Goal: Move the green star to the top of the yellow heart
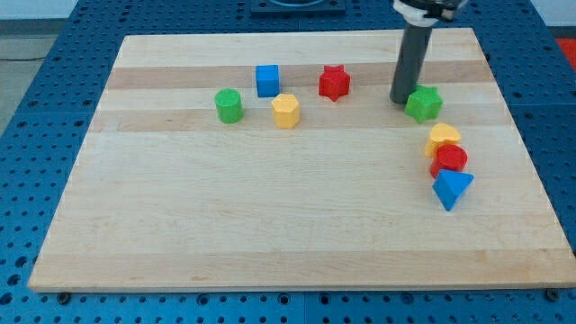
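Nearly done, by the look of it; green star (423, 104) on the desk (270, 225) already just above the yellow heart (442, 137), toward the view's top, slightly left. No pincer fitted, nothing gripped; my tip (400, 100) touching the star's left side; perhaps only a small rightward nudge left.

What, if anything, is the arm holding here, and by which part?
Nothing is held. My tip only rests against the green star's left side, above the yellow heart.
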`<state>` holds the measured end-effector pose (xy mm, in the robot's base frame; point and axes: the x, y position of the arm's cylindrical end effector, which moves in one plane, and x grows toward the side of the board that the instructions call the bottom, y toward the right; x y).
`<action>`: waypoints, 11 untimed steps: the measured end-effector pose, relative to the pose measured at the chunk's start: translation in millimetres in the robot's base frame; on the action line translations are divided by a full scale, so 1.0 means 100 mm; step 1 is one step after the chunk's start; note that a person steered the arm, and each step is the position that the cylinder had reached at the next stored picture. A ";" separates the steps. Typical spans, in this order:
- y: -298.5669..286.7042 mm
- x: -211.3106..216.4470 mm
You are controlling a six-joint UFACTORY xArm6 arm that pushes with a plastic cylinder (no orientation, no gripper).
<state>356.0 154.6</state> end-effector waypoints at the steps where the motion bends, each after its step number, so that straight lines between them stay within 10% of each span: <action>1: 0.05 0.05; 3: 0.17 -0.43; 11: 0.16 0.00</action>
<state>356.3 170.1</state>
